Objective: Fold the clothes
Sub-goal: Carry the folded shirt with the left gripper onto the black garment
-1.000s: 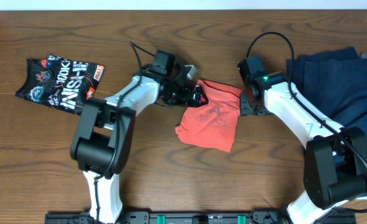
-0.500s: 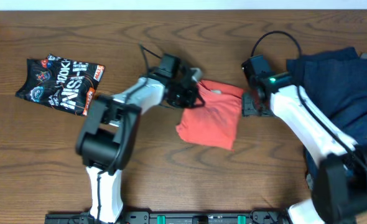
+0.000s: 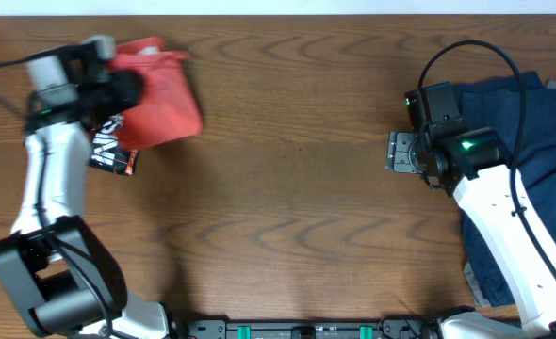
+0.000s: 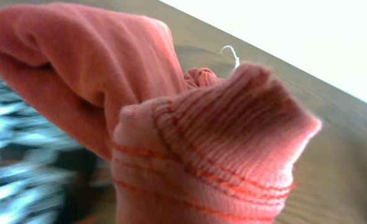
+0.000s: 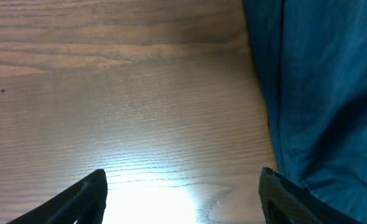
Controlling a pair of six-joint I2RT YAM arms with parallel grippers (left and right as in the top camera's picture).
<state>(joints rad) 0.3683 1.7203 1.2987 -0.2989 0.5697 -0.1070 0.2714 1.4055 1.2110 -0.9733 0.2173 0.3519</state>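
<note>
softness marked the coral t-shirt (image 3: 170, 89) your left hand (image 3: 125, 90) clenched; its ribbed edge (image 4: 221, 137) seemed your surest hold, right hand (image 5: 183, 186) gaping empty.

Wood-grain table (image 5: 109, 74): fills most of frame, bright glare patch at bottom centre. Dark navy garment (image 5: 320, 81): creased, lying on table along right side. Right gripper (image 5: 183, 198): two dark fingertips (image 5: 87, 196) at bottom edge, spread wide, nothing between.
</note>
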